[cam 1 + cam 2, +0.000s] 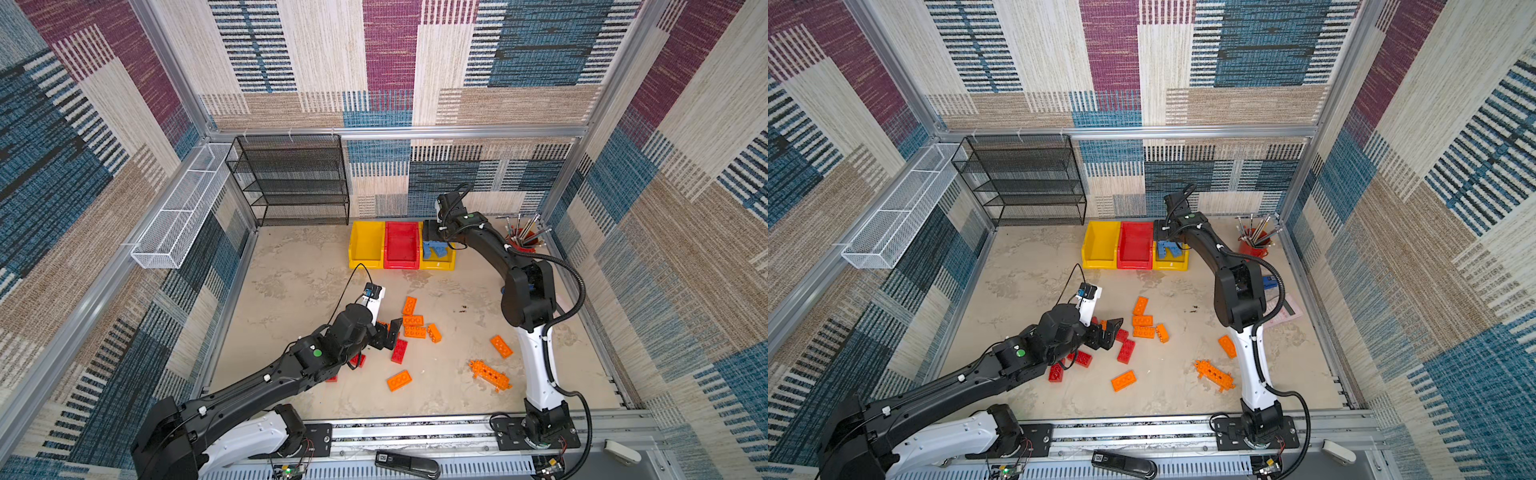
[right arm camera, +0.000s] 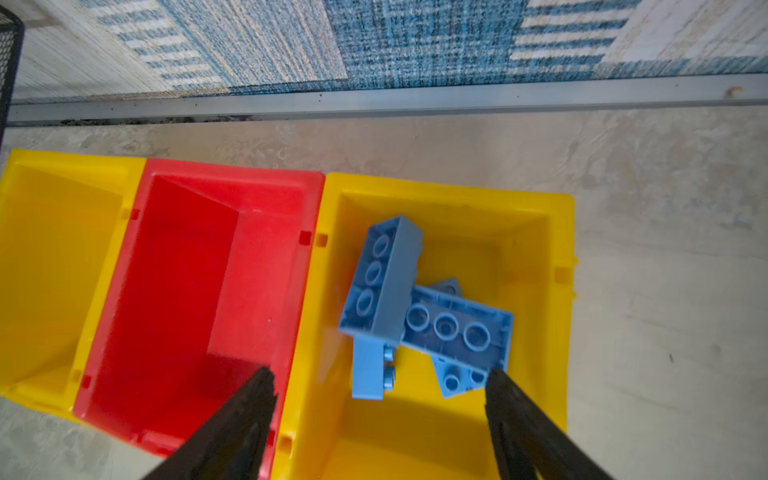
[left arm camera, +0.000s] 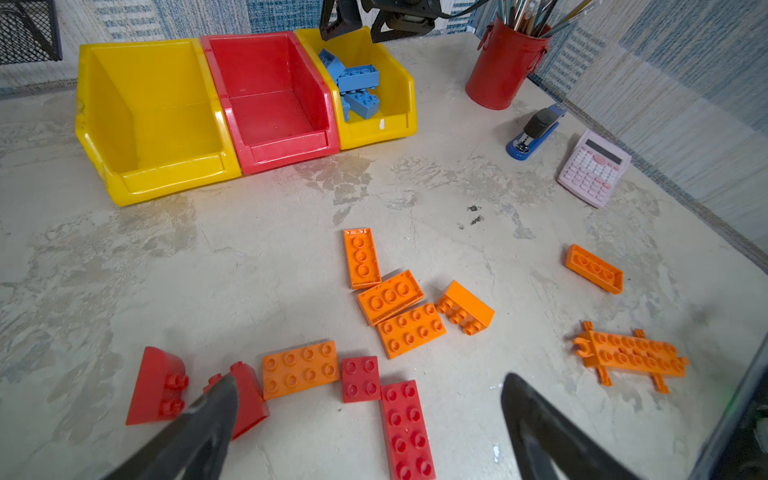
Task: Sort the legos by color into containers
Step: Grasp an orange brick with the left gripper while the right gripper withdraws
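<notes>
Three containers stand in a row at the back: a yellow bin (image 1: 360,253), a red bin (image 1: 401,261) and a second yellow bin (image 2: 557,299) holding several blue legos (image 2: 382,282). My right gripper (image 2: 379,370) hangs open over that bin, nothing between its fingers. Orange legos (image 3: 390,295) and red legos (image 3: 405,428) lie loose mid-table, with a long spiky orange piece (image 1: 490,376) to the right. My left gripper (image 3: 370,376) is open just above the red bricks; one finger partly covers a red sloped brick (image 3: 249,399).
A red cup of paintbrushes stands at the back right. A blue stapler (image 3: 534,131) and a pink calculator (image 3: 594,166) lie by the right wall. A black wire shelf (image 1: 291,178) and a white wire basket (image 1: 178,208) are at the back left.
</notes>
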{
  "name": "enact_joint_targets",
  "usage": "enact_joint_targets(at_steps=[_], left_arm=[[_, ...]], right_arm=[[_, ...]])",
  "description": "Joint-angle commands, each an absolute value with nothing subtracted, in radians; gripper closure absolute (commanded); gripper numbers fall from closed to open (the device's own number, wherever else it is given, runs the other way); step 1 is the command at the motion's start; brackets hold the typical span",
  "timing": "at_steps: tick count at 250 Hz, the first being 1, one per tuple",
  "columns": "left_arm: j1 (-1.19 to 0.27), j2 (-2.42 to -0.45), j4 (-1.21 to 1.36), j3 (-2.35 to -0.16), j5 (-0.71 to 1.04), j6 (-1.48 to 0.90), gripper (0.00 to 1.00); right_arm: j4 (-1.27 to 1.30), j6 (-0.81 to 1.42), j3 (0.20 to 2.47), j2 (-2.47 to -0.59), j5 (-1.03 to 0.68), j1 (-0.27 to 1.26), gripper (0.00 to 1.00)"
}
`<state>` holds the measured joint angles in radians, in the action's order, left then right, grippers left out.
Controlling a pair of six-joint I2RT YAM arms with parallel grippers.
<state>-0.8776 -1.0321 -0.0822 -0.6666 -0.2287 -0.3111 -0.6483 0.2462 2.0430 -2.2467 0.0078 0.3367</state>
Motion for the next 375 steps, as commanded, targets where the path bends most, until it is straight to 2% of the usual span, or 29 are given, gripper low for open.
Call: enact_joint_targets(at_steps=[1, 7, 36, 90, 142, 198, 257, 301, 339, 375], left_arm=[[-0.876, -1.020, -0.098, -0.682, -0.212, -0.294, 0.01], [-0.875, -1.017, -0.102, -0.682, -0.211, -0.295, 0.01], [-0.876, -0.996, -0.120, -0.686, -0.196, -0.300, 0.01], [-0.877, -0.941, -0.144, -0.669, -0.159, -0.337, 0.01], [-0.879, -0.947, -0.150, -0.649, -0.134, -0.376, 0.01], [-0.878, -1.011, -0.145, -0.654, -0.128, -0.397, 0.01], [-0.878, -1.142, -0.182, -0.726, -0.146, -0.394, 0.01], [-0.876, -1.307, -0.181, -0.830, -0.151, -0.363, 0.00], [-0.842, -1.511, -0.276, -0.990, -0.151, -0.356, 0.06], [-0.801, -1.677, -0.330, -1.116, -0.103, -0.359, 0.16]], right_arm=[[-0.601, 0.245, 1.919, -2.115, 0.000, 0.342, 0.09], [-0.579, 0.249, 1.868, -2.076, -0.001, 0.345, 0.00], [-0.465, 0.272, 1.609, -1.884, -0.033, 0.355, 0.01], [-0.427, 0.335, 1.235, -1.609, -0.016, 0.395, 0.01], [-0.421, 0.389, 0.996, -1.474, 0.016, 0.443, 0.01], [-0.382, 0.451, 0.864, -1.397, 0.018, 0.460, 0.01], [-0.408, 0.448, 0.835, -1.354, 0.029, 0.461, 0.01], [-0.418, 0.469, 0.797, -1.285, 0.051, 0.459, 0.01], [-0.444, 0.493, 0.770, -1.191, 0.065, 0.461, 0.01], [-0.470, 0.497, 0.760, -1.110, 0.074, 0.460, 0.01]])
